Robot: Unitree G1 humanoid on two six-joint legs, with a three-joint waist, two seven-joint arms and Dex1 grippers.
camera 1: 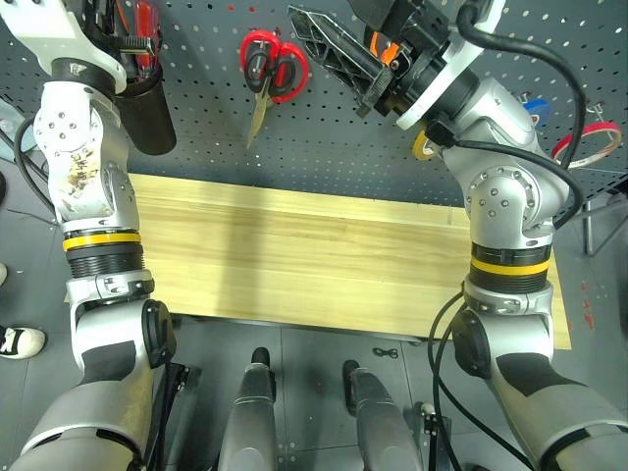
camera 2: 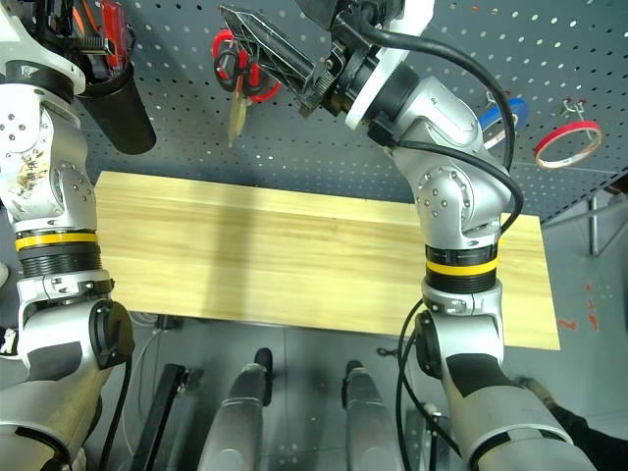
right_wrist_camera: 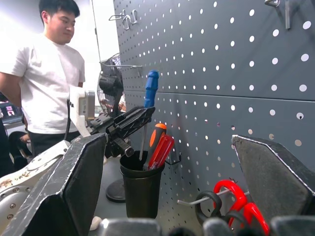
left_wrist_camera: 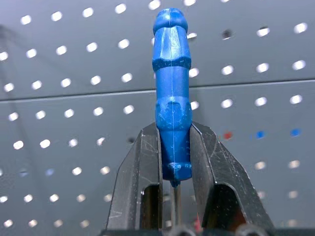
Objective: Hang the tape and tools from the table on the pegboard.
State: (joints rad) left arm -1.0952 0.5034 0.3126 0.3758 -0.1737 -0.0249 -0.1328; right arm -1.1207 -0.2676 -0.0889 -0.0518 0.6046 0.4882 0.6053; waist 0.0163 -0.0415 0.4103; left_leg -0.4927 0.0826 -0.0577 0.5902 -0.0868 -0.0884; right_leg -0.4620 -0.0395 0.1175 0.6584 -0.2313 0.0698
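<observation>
Left tool (left_wrist_camera: 173, 162): clenched on the slim blue-handled screwdriver (left_wrist_camera: 171, 88); the two black fingers (left_wrist_camera: 142, 182) press the lower handle from both sides, the handle's rounded end standing past the fingertips and the thin metal shaft running back between them.
Blue screwdriver: held up in front of the dark grey-blue perforated pegboard (camera 1: 324, 137), not on the bench; seen from the right wrist, it hangs over the black cylindrical cup (right_wrist_camera: 141, 189), shaft pointing down toward the cup's mouth.
Black cup: just under the left tool, against the pegboard (an orange-handled screwdriver (right_wrist_camera: 156, 140) and a red-handled one already stand in it).
Right tool (camera 1: 339, 49): released, jaws spread wide, nothing between them; raised before the pegboard, pointing toward the left tool.
Red-handled scissors (camera 1: 270, 74): hang on a hook beside the right tool's fingertips, with black-handled scissors on the same hook.
Thin red ring of tape (camera 2: 567, 142): on a pegboard hook, well apart from the right tool on its outer side.
Bench (camera 1: 294, 255): light yellowish wooden planks, below both tools.
Person (right_wrist_camera: 47, 78): white T-shirt, stands beyond the left tool.
</observation>
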